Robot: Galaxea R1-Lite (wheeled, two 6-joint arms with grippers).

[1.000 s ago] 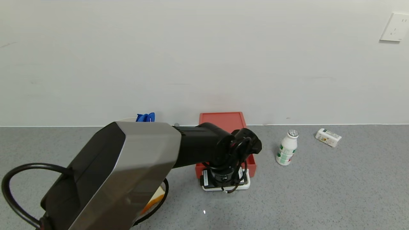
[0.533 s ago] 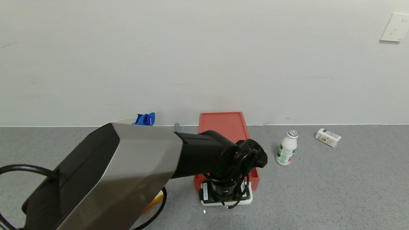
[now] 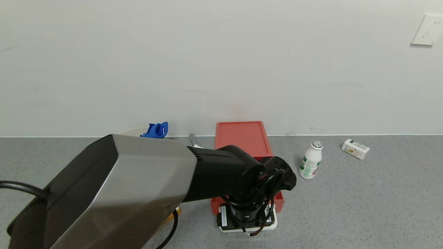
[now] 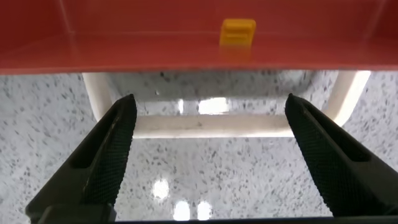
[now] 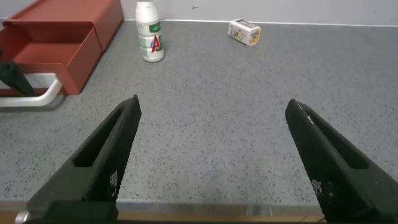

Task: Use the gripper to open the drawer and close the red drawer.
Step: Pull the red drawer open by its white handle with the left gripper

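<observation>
Beside the bowl (image 3: 133,131) holding a blue item (image 3: 156,129), the red drawer (image 3: 247,162) is standing pulled out, a yellow block (image 4: 238,32) lying inside. The left gripper (image 4: 211,155) is hooked inside its white handle (image 4: 214,124), fingers spread wide. The right gripper (image 5: 214,165) is hovering wide open, well apart.

Prob. a kitchen: grey speckled countertop (image 3: 363,193), white wall w/ socket (image 3: 428,29).

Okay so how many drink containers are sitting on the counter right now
2. A white bottle stands upright just right of the red drawer; a small carton lies on its side farther right, near the wall. The left arm may hide more.
</observation>
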